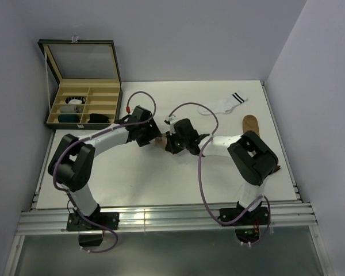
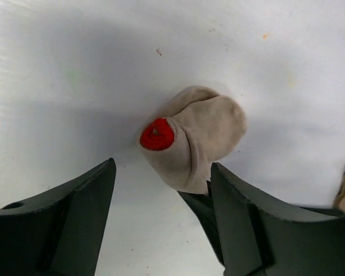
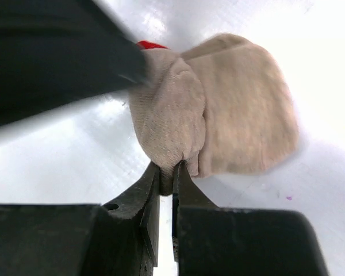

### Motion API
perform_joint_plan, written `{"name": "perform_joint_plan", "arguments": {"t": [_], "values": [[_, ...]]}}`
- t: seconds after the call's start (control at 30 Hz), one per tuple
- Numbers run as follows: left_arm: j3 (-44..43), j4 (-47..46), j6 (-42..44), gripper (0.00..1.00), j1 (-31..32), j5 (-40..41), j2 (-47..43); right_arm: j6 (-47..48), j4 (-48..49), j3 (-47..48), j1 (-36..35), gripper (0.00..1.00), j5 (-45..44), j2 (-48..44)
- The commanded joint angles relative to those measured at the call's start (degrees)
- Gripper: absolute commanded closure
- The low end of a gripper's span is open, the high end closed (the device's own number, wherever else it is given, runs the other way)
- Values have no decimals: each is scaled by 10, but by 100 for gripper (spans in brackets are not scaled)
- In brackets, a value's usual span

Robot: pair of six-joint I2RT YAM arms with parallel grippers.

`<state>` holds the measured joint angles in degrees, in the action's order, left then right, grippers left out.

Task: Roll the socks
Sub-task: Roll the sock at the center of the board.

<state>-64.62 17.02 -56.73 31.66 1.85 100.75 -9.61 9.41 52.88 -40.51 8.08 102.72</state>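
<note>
The beige sock (image 2: 204, 135) lies rolled into a loose bundle near the middle of the white counter (image 1: 132, 178), with its red cuff (image 2: 157, 134) showing at one end of the roll. The right fingers (image 3: 144, 201) are pressed together on a fold of fabric at the bundle's near edge, pinching it. The left fingers (image 2: 75, 213) are spread wide and hold nothing; the bundle sits just ahead of the gap between them. In the overhead view both arms meet over the sock. Well apart, toward the far right of the counter, a white sock (image 1: 229, 104) with black cuff stripes lies flat, with a brown sock (image 1: 250, 123) near it. An open compartment box (image 1: 103, 98) at the far left holds several rolled bundles.
</note>
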Motion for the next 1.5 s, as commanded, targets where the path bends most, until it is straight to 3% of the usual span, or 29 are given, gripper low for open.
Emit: {"name": "perform_joint_plan", "arguments": {"t": [0.0, 0.3, 0.57, 0.77, 0.87, 0.97, 1.23, 1.33, 1.37, 1.47], "values": [[28, -25, -38, 28, -8, 25, -52, -51, -55, 13, 46, 100, 225, 22], [85, -67, -66, 31, -8, -7, -71, -147, -62, 78, 119, 100, 437, 132], [93, -74, -80, 34, 7, -11, -36, -179, -57, 87, 134, 100, 454, 163], [88, -51, -71, 44, 9, -2, -6, -181, -58, 86, 135, 100, 433, 154], [89, -41, -63, 54, 9, -4, 10, -176, -59, 79, 135, 100, 414, 140], [85, -33, -46, 61, 9, -10, 29, -165, -53, 64, 134, 96, 385, 112], [23, 13, 19, 66, 12, -23, 73, -97, -71, 21, 107, 57, 231, -28], [6, 26, 38, 65, 14, -28, 81, -53, -77, 6, 70, 48, 111, -87], [1, 30, 47, 65, 13, -31, 84, -31, -78, 0, 55, 45, 34, -100], [-18, 47, 64, 65, 14, -40, 94, 8, -77, -1, -8, 42, -79, -128]]}}
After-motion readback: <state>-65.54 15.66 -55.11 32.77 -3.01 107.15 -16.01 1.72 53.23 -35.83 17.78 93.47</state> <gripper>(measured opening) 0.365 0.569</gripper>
